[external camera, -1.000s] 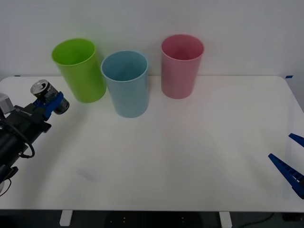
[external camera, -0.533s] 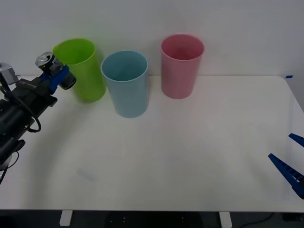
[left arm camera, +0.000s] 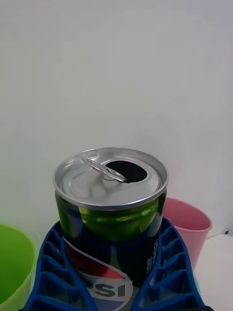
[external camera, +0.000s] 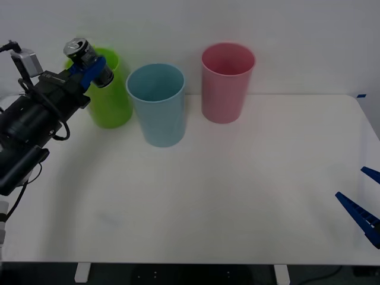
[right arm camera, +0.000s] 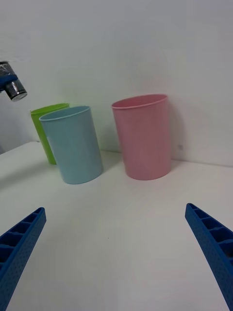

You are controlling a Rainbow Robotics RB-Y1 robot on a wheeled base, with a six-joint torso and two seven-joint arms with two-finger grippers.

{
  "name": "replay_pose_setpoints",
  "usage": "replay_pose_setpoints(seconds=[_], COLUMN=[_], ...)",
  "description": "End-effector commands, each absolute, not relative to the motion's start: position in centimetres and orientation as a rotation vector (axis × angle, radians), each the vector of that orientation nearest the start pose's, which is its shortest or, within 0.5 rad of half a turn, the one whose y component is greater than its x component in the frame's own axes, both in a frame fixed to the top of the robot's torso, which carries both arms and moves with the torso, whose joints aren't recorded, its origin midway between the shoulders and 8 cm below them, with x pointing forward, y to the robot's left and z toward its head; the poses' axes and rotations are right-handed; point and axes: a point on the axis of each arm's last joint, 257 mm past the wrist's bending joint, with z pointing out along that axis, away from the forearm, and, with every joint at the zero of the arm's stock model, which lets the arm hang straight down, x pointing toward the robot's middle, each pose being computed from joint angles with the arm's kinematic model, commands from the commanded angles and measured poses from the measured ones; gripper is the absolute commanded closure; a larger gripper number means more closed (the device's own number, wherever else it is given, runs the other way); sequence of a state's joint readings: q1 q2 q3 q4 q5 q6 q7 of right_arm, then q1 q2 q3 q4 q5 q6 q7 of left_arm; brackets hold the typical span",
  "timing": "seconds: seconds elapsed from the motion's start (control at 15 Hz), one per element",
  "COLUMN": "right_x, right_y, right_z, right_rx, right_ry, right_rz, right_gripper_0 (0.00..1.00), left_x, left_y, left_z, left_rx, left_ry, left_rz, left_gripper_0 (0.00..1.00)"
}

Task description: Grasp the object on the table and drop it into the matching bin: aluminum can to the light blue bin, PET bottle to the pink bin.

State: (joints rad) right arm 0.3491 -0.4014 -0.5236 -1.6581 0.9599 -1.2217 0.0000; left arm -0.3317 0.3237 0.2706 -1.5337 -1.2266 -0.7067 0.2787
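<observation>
1. Gripping small silver-grey aluminum can (external camera: 89, 58) between blue ribbed fingers (left arm camera: 51, 265) of left gripper (external camera: 88, 69), raised off large white rectangular table (external camera: 237, 196), tilted, pull-tab top pointing up and toward robot's left.
2. Seen from front, overlapping rim of tall lime green plastic bin (external camera: 105, 89); light blue bin next to the right, apart from can.
3. Showing opened mouth on shiny top in left wrist view (left arm camera: 110, 172), dark side with red-white-blue print, ribbed fingers wrapping both sides of body.
4. Standing upright near far table edge, left to right: lime green bin, tall light blue plastic cup-shaped bin (external camera: 157, 104), tall pink plastic cup-shaped bin (external camera: 225, 82); green and light blue close together, pink a little apart.
5. Parked well above near right table edge: right gripper (external camera: 363, 196), blue fingers (right arm camera: 19, 248) spread wide, holding nothing.
6. Visible from right wrist: can (right arm camera: 10, 82) with blue finger on it, high above table, beyond green bin (right arm camera: 47, 130); light blue bin (right arm camera: 72, 145) and pink bin (right arm camera: 143, 136) in front.
</observation>
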Motion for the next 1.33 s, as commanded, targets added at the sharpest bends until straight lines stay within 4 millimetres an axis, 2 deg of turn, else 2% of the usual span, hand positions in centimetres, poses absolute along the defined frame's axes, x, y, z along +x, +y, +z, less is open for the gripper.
replay_pose_setpoints(seconds=[0.07,0.67,1.0,1.33], right_x=[34.2,34.2,34.2,34.2], right_y=[-33.0,-33.0,-33.0,-33.0], right_z=[-16.9,-16.9,-16.9,-16.9], right_rx=[-0.465,-0.465,-0.465,-0.465], right_ry=[1.441,1.441,1.441,1.441], right_rz=[0.567,0.567,0.567,0.567], right_gripper_0=[0.0,0.0,0.0,0.0], left_x=[57.5,60.0,61.2,61.8], left_y=[20.7,15.3,13.1,12.3], left_z=[0.2,1.3,1.5,1.8], left_rx=[0.316,0.41,0.462,0.479], left_ry=[1.22,1.26,1.276,1.286], left_rz=[-0.597,-0.52,-0.432,-0.39], left_gripper_0=[1.0,1.0,1.0,1.0])
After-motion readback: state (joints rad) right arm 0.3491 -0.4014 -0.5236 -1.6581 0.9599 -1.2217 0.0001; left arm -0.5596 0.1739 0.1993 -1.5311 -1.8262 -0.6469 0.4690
